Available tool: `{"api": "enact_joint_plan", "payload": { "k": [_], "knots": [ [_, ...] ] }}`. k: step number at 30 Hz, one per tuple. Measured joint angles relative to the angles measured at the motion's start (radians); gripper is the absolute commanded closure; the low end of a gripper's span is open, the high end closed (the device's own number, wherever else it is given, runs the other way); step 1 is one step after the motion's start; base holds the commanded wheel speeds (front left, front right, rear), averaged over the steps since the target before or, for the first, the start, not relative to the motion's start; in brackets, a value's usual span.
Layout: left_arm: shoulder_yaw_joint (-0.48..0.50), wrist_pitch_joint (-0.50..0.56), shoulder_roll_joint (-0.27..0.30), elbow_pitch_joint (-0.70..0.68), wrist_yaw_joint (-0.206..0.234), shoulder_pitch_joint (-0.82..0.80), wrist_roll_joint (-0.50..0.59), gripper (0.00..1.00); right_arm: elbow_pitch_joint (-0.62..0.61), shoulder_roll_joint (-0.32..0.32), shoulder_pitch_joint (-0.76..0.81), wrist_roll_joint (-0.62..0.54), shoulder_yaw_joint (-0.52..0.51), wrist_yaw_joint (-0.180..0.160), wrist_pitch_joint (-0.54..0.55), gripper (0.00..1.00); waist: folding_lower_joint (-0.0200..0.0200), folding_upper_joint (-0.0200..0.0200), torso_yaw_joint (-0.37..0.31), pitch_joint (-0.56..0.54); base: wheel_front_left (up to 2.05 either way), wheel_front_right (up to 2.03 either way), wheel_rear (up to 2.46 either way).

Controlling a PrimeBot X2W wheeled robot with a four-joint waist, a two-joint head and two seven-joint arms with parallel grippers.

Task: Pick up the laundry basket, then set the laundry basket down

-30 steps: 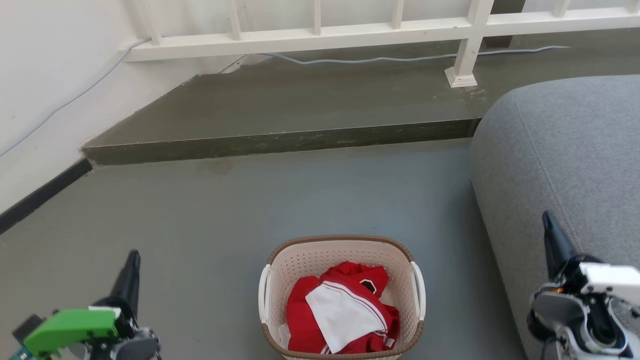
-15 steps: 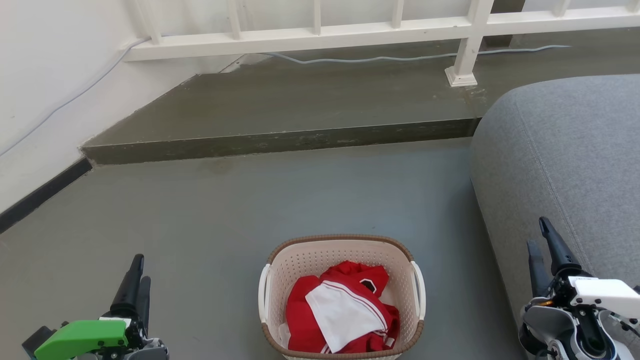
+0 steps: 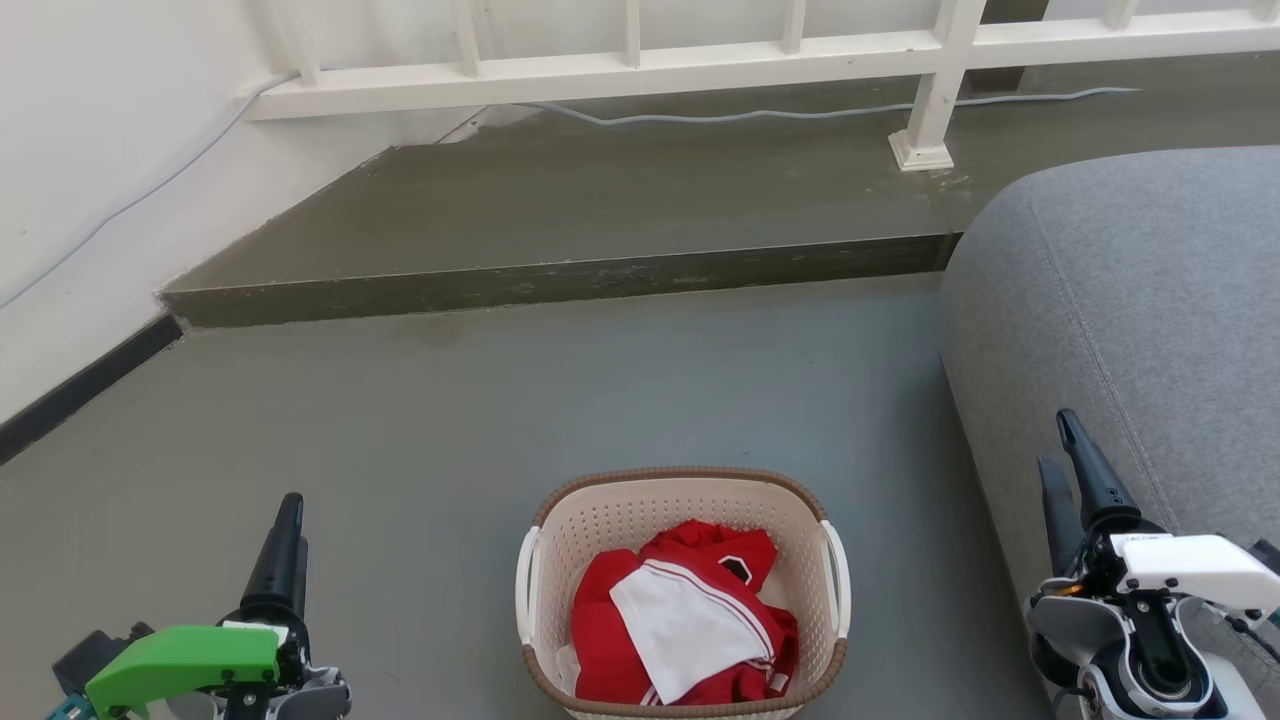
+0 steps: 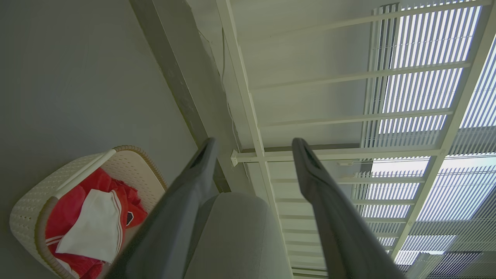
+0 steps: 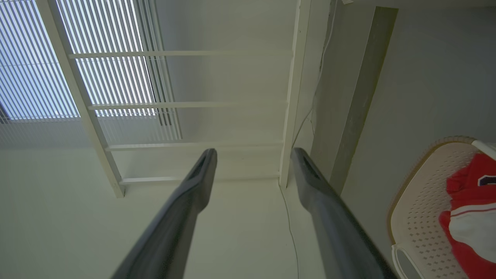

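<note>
laundry basket (image 3: 620,525) on floor (image 3: 600,400) | between left gripper (image 3: 295,520), right gripper (image 3: 1054,436) — both parted

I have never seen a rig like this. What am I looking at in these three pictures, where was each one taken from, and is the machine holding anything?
This is a wheeled robot with two arms. The head view comes from a camera on its head, looking down at the floor. The dark prongs at the lower left are its left gripper, and those at the lower right are its right gripper. The other two pictures come from a camera on each wrist, looking along that gripper's two fingers, so the room looks tilted there. On the floor between the arms stands the laundry basket, cream with a brown rim, with red and white clothes inside. A grey sofa is on the right, and a white railing runs behind a low step. Both grippers are open and hold nothing.
</note>
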Motion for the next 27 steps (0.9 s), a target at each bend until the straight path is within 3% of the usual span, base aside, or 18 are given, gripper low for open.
{"api": "enact_joint_plan", "payload": {
  "k": [8,13,27],
  "knots": [
    [-0.026,-0.031,0.008,-0.012,0.000,-0.005,0.077,0.00,-0.021,-0.037,-0.023,-0.092,0.042,0.000,-0.038,0.00,0.0000,0.0000,-0.002,0.002,0.00,0.00,0.00],
    [-0.052,-0.048,0.032,-0.026,0.000,-0.014,0.170,0.00,-0.023,-0.066,-0.028,-0.180,0.074,0.000,-0.060,0.00,0.0000,0.0000,-0.003,0.004,0.00,0.00,0.00],
    [-0.053,-0.096,0.031,-0.065,0.000,-0.033,0.433,0.00,-0.024,-0.103,-0.065,-0.419,0.151,0.001,-0.111,0.00,0.0000,0.0000,-0.004,0.008,0.00,0.00,0.00]
  ]
}}
